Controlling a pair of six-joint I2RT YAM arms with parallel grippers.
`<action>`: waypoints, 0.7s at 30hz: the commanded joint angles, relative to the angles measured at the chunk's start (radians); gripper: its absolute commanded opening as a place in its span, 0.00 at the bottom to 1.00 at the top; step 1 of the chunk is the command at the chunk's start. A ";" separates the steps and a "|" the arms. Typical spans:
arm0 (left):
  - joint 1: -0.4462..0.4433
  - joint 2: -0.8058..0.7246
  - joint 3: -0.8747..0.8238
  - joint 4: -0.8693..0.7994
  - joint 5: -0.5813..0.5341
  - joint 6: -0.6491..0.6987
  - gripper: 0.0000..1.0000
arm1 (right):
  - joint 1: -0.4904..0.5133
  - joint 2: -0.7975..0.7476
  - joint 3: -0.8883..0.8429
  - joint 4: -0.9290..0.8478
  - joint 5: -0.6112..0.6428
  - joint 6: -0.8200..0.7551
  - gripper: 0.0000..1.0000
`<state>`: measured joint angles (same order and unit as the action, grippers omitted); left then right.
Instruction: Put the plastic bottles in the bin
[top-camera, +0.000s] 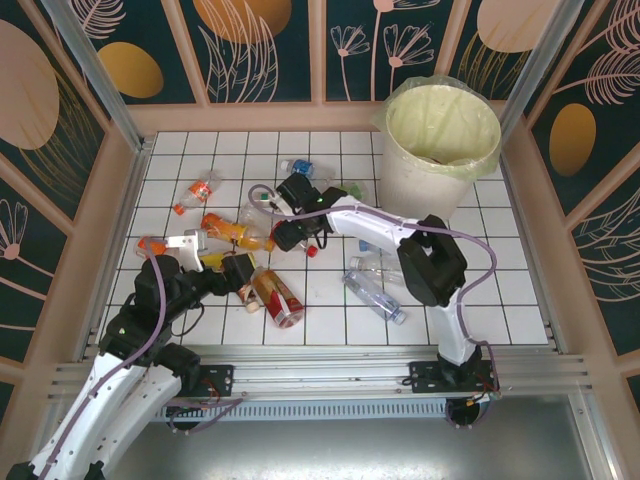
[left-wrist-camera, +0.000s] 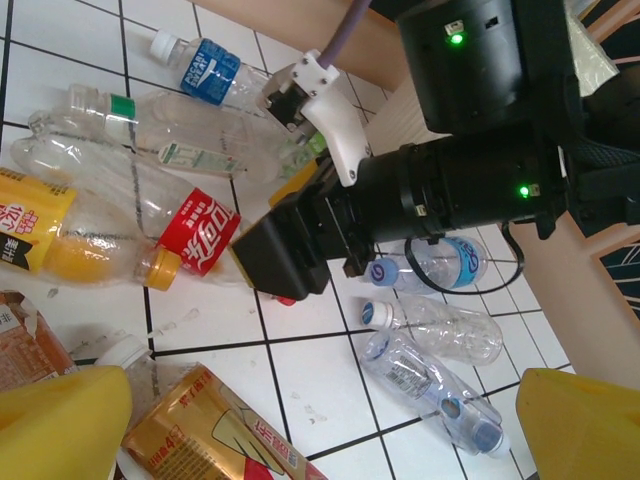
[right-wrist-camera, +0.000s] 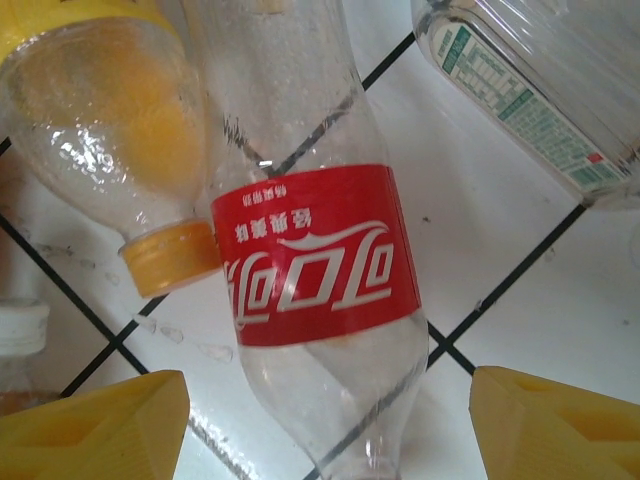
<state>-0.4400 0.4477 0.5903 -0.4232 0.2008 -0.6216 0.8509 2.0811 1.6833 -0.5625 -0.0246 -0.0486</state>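
Mostly unfinished: many plastic bottles lie on the tiled table, outside the bin. Right gripper jaws are spread, with a red-labelled bottle lying ungripped between them. Left gripper jaws gape wide, with bottles scattered just beyond.

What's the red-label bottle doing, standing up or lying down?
Lying down: the red-label bottle lies on its side, flat on the white tiles.
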 joint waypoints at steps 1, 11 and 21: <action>-0.006 0.003 -0.010 0.014 0.013 0.020 0.98 | 0.004 0.051 0.057 -0.029 0.007 -0.029 0.76; -0.006 0.005 -0.011 0.017 0.022 0.020 0.98 | 0.002 0.128 0.116 -0.033 -0.011 -0.044 0.81; -0.007 0.003 -0.011 0.020 0.026 0.020 0.99 | -0.005 0.190 0.175 -0.054 -0.018 -0.062 0.82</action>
<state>-0.4400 0.4522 0.5884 -0.4229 0.2085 -0.6212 0.8509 2.2429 1.8217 -0.5842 -0.0284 -0.0868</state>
